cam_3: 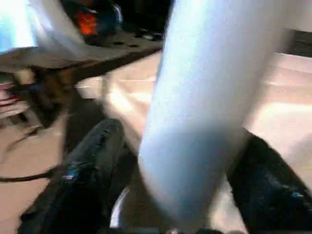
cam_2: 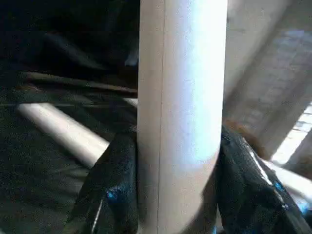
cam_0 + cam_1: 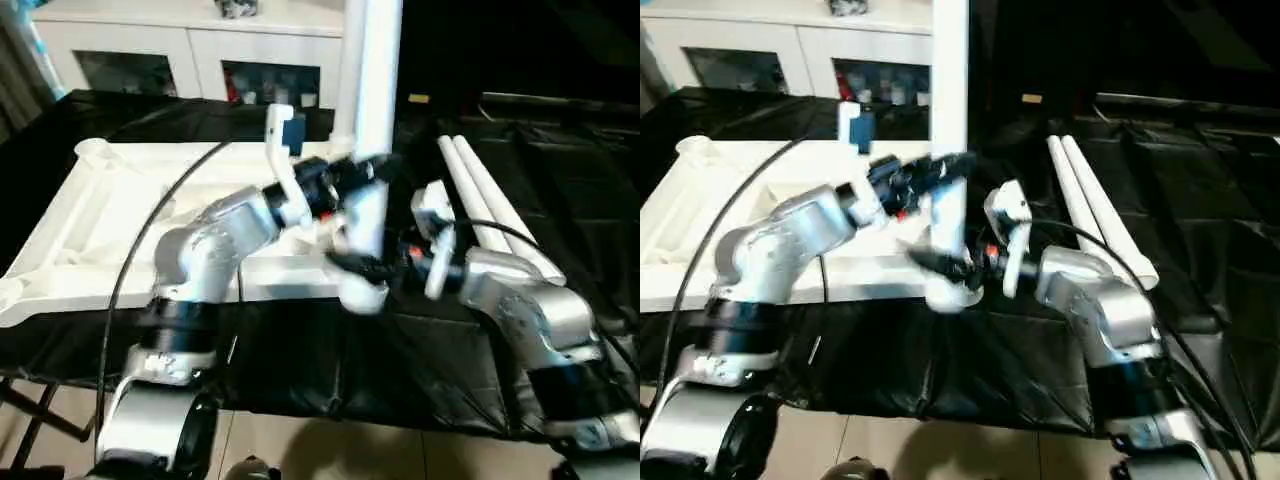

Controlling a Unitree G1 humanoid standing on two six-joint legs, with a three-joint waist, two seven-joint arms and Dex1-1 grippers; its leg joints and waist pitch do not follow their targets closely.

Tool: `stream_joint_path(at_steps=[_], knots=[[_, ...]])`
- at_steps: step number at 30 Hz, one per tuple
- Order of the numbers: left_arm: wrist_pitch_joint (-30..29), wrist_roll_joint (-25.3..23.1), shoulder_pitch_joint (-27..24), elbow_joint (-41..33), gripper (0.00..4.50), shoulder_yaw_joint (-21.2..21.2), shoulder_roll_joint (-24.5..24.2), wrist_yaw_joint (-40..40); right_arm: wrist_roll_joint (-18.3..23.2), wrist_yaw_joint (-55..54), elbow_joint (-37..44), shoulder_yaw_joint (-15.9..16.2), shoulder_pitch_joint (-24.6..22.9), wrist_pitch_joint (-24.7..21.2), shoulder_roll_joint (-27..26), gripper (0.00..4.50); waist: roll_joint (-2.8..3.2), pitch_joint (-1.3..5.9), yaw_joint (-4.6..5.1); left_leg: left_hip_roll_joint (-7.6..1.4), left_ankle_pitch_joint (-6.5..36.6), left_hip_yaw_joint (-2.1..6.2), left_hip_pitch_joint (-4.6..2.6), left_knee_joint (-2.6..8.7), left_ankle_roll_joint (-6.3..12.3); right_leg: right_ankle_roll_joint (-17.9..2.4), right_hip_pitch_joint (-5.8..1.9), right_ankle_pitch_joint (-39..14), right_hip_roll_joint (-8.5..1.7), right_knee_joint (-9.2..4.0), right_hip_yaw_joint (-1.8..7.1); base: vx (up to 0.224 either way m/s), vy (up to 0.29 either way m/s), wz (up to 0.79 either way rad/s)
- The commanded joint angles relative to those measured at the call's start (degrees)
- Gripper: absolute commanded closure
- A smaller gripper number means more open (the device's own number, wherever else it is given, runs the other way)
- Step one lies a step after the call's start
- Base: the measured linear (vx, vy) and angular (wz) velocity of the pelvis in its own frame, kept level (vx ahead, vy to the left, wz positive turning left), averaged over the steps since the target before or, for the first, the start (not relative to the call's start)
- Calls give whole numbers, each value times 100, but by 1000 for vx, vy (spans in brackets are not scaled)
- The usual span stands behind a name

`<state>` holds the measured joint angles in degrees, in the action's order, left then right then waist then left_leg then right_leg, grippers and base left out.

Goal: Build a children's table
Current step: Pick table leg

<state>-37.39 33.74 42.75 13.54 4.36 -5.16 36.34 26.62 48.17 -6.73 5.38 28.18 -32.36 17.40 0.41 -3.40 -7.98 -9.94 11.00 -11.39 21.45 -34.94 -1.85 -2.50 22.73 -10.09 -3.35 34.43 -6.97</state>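
The children's table top (image 3: pixel 120 205) lies upside down on a black cloth, ribbed side up. A white tube leg (image 3: pixel 372 100) stands upright at its near right corner socket (image 3: pixel 362 295). My left gripper (image 3: pixel 365 175) is shut on this leg partway up, and the left wrist view shows its black fingers (image 2: pixel 109 190) pressed against both sides of the tube (image 2: pixel 183 112). Lower down, near the socket, my right gripper (image 3: pixel 365 265) straddles the same leg (image 1: pixel 209 112). Its fingers (image 1: pixel 92 165) stand open, with a gap on one side.
Two more white legs (image 3: pixel 490 205) lie side by side on the black cloth behind my right arm. A white cabinet with glass doors (image 3: pixel 190 45) stands behind the table top. A black cable (image 3: pixel 150 235) arcs over my left forearm. The cloth's front edge drops to a tiled floor.
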Motion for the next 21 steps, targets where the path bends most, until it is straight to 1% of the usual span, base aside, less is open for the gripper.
stream_joint_path(at_steps=[1, 2, 3, 4, 5, 6, 8, 11, 13, 15, 16, 17, 18, 19, 21], knots=[[170, -182, 122, -44, 266, 14, -2, -146, -5, -385, -103, -249, 178, -248, -41, 105, -53, 460, 17, -385, 396, 235, -79, 358, 228, -482, -356, -1526, -630, -452, 408, 0, 0, 0], [180, -216, 111, -81, 266, -44, -6, -130, 31, -502, -126, -286, 210, -427, -65, 105, -55, 466, 21, -386, 363, 228, -84, 351, 246, -488, -347, -1465, -623, -444, 410, 0, 0, 0], [180, -216, 111, -81, 266, -44, -6, -130, 31, -502, -126, -286, 210, -427, -65, 105, -46, 467, 20, -396, 342, 228, -88, 350, 268, -508, -339, -1366, -624, -431, 417, 0, 0, 0], [187, -252, 98, -121, 266, -104, 1, -140, 39, -566, -115, -281, 225, -530, -74, 105, -43, 467, 21, -398, 328, 228, -89, 349, 282, -528, -338, -1318, -626, -426, 419, 0, 0, 0], [198, -276, 90, -148, 266, -151, -2, -123, 39, -578, -102, -273, 228, -547, -77, 105, -54, 476, 13, -401, 273, 226, -90, 346, 298, -564, -338, -1198, -627, -404, 423, 0, 0, 0], [224, -305, 84, -168, 266, -176, 1, -131, 18, -575, -96, -256, 228, -518, -76, 105, -48, 480, 11, -404, 241, 225, -80, 342, 312, -602, -343, -1102, -633, -391, 426, 0, 0, 0], [250, -319, 83, -182, 266, -201, 25, -175, -55, -660, -140, -234, 252, -535, -84, 105, -44, 475, 6, -406, 260, 217, -88, 340, 316, -636, -330, -1044, -635, -392, 428, 0, 0, 0], [293, -351, 79, -213, 266, -272, 24, -131, -82, -684, -184, -219, 277, -569, -80, 105, -59, 468, 6, -392, 304, 216, -72, 341, 303, -606, -347, -1176, -642, -407, 423, 0, 0, 0], [318, -395, 72, -243, 266, -354, 3, -33, -55, -634, -190, -178, 316, -751, -47, 105, -51, 461, 6, -391, 352, 217, -75, 345, 284, -554, -345, -1318, -639, -426, 422, 0, 0, 0], [316, -415, 68, -273, 266, -413, -11, 62, -27, -569, -184, -106, 350, -990, 27, 105, -60, 460, 11, -398, 352, 222, -84, 352, 279, -533, -343, -1351, -628, -426, 420, 0, 0, 0], [316, -413, 69, -280, 266, -427, -16, 92, -27, -539, -194, -86, 357, -1013, 47, 105, -55, 464, 9, -398, 340, 222, -88, 349, 269, -533, -341, -1352, -635, -427, 423, 0, 0, 0], [315, -403, 71, -299, 266, -472, -32, 188, -31, -440, -234, -33, 375, -1050, 107, 105, -71, 464, 4, -398, 325, 218, -82, 348, 264, -537, -344, -1332, -640, -418, 425, 0, 0, 0], [315, -403, 71, -299, 266, -472, -32, 188, -31, -440, -234, -33, 375, -1050, 107, 105, -64, 466, 3, -401, 316, 216, -81, 346, 269, -552, -344, -1296, -645, -415, 429, 0, 0, 0], [288, -368, 80, -324, 266, -525, -65, 332, 40, -211, -284, -19, 383, -1002, 158, 105, -79, 469, 0, -397, 307, 211, -77, 340, 285, -564, -346, -1260, -647, -410, 430, 0, 0, 0], [266, -336, 86, -339, 266, -539, -76, 397, 77, -102, -304, -21, 385, -967, 179, 105, -72, 465, -2, -398, 307, 210, -71, 338, 309, -576, -346, -1261, -646, -411, 427, 0, 0, 0]])
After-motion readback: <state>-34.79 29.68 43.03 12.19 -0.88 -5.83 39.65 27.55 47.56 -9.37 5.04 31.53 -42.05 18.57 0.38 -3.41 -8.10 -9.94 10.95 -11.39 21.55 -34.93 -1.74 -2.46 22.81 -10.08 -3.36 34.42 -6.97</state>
